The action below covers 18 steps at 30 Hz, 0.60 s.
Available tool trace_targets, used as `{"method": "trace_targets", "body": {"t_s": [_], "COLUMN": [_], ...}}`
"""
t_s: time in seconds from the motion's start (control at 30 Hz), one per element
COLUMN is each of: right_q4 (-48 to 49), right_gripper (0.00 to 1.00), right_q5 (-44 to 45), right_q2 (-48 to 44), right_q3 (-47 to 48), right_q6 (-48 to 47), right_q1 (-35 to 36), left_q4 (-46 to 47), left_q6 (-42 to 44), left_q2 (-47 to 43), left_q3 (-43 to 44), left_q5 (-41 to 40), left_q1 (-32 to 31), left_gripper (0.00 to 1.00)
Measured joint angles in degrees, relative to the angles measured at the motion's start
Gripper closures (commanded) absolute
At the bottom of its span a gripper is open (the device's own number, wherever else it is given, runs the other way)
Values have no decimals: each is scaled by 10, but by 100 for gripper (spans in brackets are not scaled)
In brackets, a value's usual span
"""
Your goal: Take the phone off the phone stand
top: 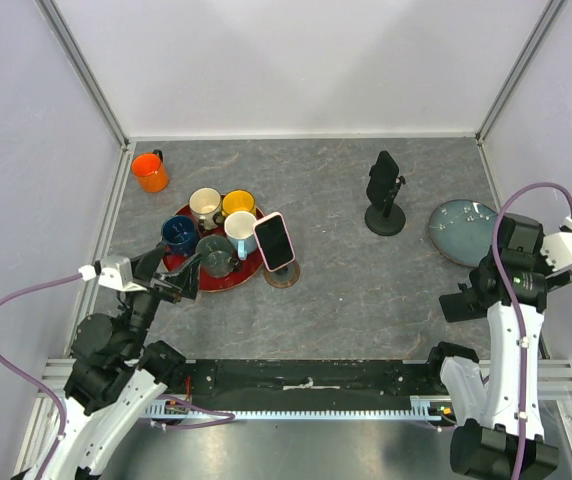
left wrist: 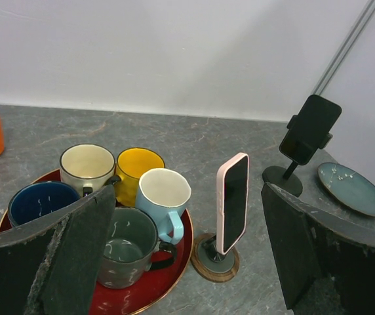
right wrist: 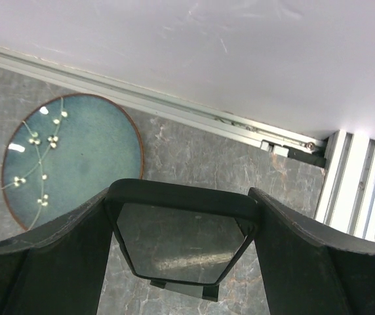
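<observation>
1. Though within the left arm's reach, not yet gripped: phone (left wrist: 232, 203), propped near-upright on stand (left wrist: 215, 259), left of counter centre, just beside red tray (left wrist: 141, 298).
2. Left gripper (left wrist: 187, 197): jaws spread wide, empty, aimed at phone. Probably framing a pinch across its edges.
3. Right gripper (right wrist: 177, 197): jaws apart, empty, moving at right edge by blue plate (right wrist: 109, 131).

A grey, marble-veined bench (top: 366, 290) fills the floor of an enclosure shut in by plain, pale walls: a back wall (top: 296, 60), a left wall (top: 26, 150) and a right wall (top: 566, 120). Aluminium posts (top: 84, 72) rise slantwise at the two far corners, and a pale strip runs along the foot of the back wall. A slotted metal rail (top: 306, 412) crosses the near edge, and the light is soft and even, casting only faint shadows.
</observation>
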Motion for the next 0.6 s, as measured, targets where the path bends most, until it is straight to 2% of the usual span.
{"method": "trace_targets", "body": {"t_s": [0.3, 0.43, 0.6], "right_q4": [8, 22, 36], "right_gripper": [78, 79, 79], "right_q5": [-33, -85, -194], "right_q2": [-15, -17, -5], "right_q3": [67, 90, 114], "right_q6": [-64, -106, -149], "right_q1": [0, 0, 0], "left_q4": [0, 0, 0], "left_q6": [0, 0, 1], "left_q2": [10, 12, 15], "left_q3": [0, 0, 0], "left_q5": [0, 0, 0], "left_q1": [0, 0, 0], "left_gripper": [1, 1, 1]}}
